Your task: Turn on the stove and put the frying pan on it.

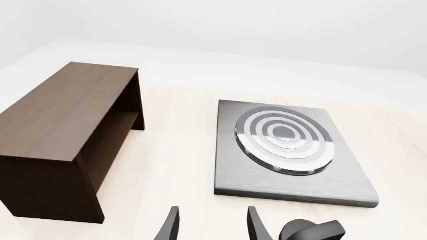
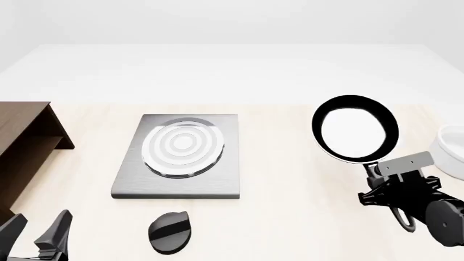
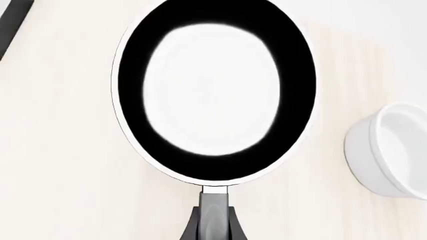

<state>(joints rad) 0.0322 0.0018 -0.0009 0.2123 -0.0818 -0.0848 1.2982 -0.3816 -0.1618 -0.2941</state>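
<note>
A cabinet (image 2: 25, 147) stands at the far left. My left gripper (image 2: 40, 231) hangs near it with its jaws apart, grasping nothing. The stove (image 2: 181, 185) lies flat mid-table, its burner (image 2: 182, 145) bare. The knob (image 2: 169, 232) lies just in front of the stove, apart from it. My right gripper (image 3: 214, 220) is clamped on the handle (image 3: 215, 210) of the pan (image 2: 355, 129), well right of the stove. A bowl (image 2: 451, 151) sits just beside the pan.
</note>
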